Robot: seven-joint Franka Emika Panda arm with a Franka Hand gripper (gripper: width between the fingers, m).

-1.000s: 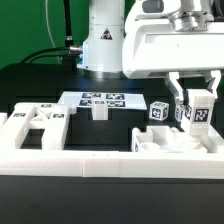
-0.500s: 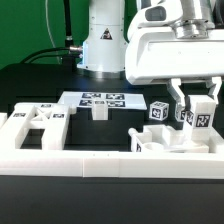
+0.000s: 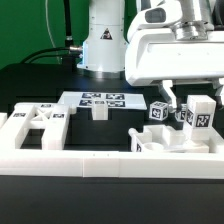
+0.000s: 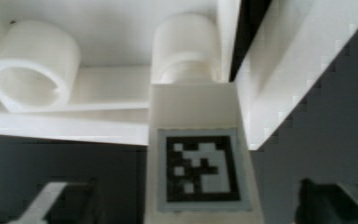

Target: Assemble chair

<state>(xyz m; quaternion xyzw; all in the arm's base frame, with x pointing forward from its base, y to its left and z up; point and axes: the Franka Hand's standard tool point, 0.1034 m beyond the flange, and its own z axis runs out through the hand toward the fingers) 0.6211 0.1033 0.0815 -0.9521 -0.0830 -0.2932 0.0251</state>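
Gripper jaws spread wide and holding nothing, fingers clear on either side of the tagged white post, which stands upright among other white chair parts at the exterior view's right, behind the low wall.

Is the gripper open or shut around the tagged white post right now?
Open. The gripper has its fingers clear on either side of the post, gaps showing in both views.
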